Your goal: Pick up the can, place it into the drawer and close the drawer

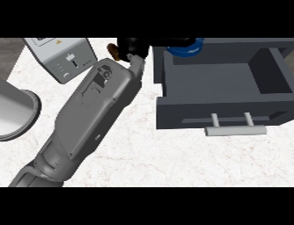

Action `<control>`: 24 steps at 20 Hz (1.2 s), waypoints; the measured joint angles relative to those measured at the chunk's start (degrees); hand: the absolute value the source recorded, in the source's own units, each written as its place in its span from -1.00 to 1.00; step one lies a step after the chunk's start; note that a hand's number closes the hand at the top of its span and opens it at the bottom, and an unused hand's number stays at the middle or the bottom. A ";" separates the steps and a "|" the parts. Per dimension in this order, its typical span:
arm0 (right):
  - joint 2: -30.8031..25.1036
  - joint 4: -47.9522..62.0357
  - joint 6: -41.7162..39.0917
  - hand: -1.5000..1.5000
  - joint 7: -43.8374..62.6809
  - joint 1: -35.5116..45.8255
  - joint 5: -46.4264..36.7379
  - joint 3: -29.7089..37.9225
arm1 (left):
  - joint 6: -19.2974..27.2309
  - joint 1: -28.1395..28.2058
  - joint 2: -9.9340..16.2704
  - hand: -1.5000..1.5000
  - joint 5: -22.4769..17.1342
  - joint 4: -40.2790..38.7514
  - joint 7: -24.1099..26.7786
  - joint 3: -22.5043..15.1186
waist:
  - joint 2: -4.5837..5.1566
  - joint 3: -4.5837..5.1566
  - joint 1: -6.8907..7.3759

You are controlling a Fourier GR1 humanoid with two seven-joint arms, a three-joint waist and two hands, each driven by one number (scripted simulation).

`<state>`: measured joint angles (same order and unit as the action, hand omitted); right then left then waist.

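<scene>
Worktop (pixel 175 158): white marbled top; I see it carrying the drawer, cylinder and appliance.
Drawer (pixel 221 83): dark grey, pulled open at the worktop's right side, front panel with its pale bar handle (pixel 235 130) facing me.
Left forearm (pixel 91 118): grey, running from the lower left edge up towards the drawer's far left corner.
Cylinder (pixel 6 110): large, pale grey, at the worktop's left edge.
Appliance (pixel 62 57): light grey box at the far left.
Left hand (pixel 140 46): black, at the far edge; I see its fingers curled round the can.
Can (pixel 187 47): blue, held over the drawer's far left corner.
</scene>
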<state>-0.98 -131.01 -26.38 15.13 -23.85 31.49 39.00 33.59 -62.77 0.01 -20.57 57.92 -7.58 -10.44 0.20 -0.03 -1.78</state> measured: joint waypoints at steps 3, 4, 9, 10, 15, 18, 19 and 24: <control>0.06 0.99 -1.04 -1.00 -0.53 -0.25 -0.05 0.46 | 0.50 -3.61 -0.01 1.00 -2.31 -4.38 1.25 -0.58 | 0.03 0.00 -0.16; 0.24 0.59 -0.77 -1.00 -0.62 -0.67 -0.01 0.15 | 0.55 -5.19 -0.01 1.00 -2.77 -5.78 1.17 -0.32 | 0.04 -0.02 -0.20; -0.30 0.30 -0.59 -1.00 0.14 0.19 0.51 0.58 | 1.08 -9.27 -0.01 1.00 -7.23 -12.59 4.69 -1.94 | 0.16 -0.01 -0.69; -0.24 0.88 -0.98 -1.00 -0.34 0.35 0.02 0.74 | 1.10 -10.33 -0.01 1.00 -7.93 -13.60 4.67 -2.01 | 0.15 -0.01 -0.64; -0.25 0.14 0.00 -1.00 0.62 1.72 -1.06 -0.30 | 3.13 -12.83 0.00 1.00 -13.37 -17.25 6.98 -6.42 | 0.26 -0.03 -1.17; 0.08 -0.76 0.27 -1.00 0.92 1.57 -1.08 -0.87 | 3.53 -14.54 -0.01 1.00 -16.13 -20.80 8.50 -8.14 | 0.39 -0.05 -1.73; 0.25 -0.96 0.18 -1.00 1.00 1.34 -1.04 -0.81 | 3.56 -14.79 -0.01 1.00 -16.70 -21.70 8.85 -8.68 | 0.37 -0.04 -1.68; 0.53 -1.05 1.20 -1.00 1.63 2.56 -1.97 -1.98 | 5.23 -16.26 -0.01 1.00 -21.21 -24.22 10.12 -12.63 | 0.51 -0.07 -2.11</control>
<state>-0.45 -132.06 -25.18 16.76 -21.29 29.51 37.01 38.82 -79.03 0.00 -41.78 33.70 2.53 -23.07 0.70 -0.10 -3.90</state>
